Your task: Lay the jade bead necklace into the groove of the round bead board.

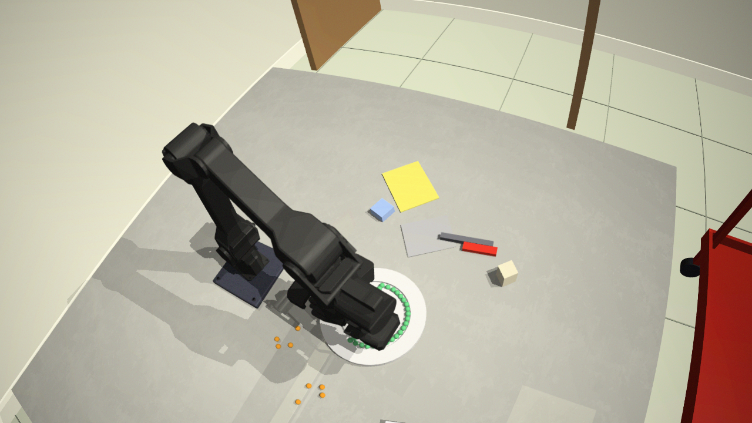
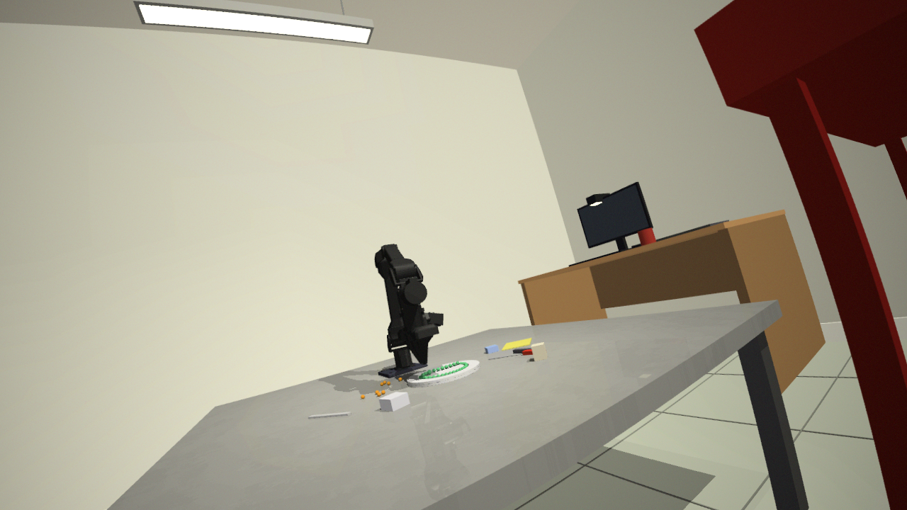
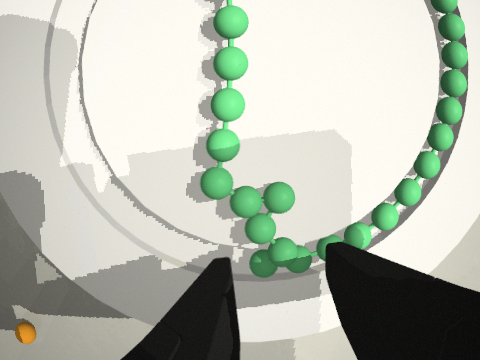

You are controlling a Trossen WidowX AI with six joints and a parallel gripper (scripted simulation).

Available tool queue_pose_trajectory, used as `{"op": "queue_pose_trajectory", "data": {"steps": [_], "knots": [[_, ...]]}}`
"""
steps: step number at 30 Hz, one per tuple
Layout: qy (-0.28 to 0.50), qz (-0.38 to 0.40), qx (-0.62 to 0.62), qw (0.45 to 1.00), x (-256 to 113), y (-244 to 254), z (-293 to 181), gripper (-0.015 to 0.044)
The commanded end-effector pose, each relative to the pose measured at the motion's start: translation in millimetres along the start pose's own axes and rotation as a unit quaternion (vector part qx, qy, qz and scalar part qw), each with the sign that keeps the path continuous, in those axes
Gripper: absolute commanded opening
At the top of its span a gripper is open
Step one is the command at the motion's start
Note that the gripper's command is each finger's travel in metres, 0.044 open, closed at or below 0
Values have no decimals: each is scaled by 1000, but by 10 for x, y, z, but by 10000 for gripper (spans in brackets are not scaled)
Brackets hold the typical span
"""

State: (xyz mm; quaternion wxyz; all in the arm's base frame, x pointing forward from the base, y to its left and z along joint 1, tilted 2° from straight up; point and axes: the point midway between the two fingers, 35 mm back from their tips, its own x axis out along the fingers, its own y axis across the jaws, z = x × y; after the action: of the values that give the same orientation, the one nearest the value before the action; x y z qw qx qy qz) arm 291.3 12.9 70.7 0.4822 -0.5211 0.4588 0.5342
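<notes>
The jade bead necklace (image 1: 408,314) (image 3: 453,83) lies on the round white bead board (image 1: 415,336) (image 2: 437,382) (image 3: 300,320). In the wrist view its right side follows the groove. Its other side runs nearly straight across the inner disc, left of the middle, then zigzags into a small bunch at the groove's near edge. The groove's left arc holds no beads. My gripper (image 2: 423,361) (image 3: 279,266) is partly open, its fingertips on either side of the bunched beads, not clamped on them. The arm hides part of the board and the fingertips in the top view.
Several loose orange beads (image 1: 308,385) (image 3: 26,333) lie beside the board. A white block (image 2: 394,401) and a thin stick (image 2: 329,415) lie beyond them. A blue block (image 1: 381,210), yellow sheet (image 1: 410,186), grey sheet (image 1: 423,239), red bar (image 1: 479,248) and beige cube (image 1: 506,272) lie on the other side.
</notes>
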Motion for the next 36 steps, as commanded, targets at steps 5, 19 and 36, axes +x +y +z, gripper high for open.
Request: {"op": "queue_pose_trajectory", "data": {"steps": [5,19,36], "knots": [[0,0,-1,1000,84,-4,-3,120],[0,3,-3,1000,301,14,-13,120],[0,1,0,1000,277,7,-11,0]]}}
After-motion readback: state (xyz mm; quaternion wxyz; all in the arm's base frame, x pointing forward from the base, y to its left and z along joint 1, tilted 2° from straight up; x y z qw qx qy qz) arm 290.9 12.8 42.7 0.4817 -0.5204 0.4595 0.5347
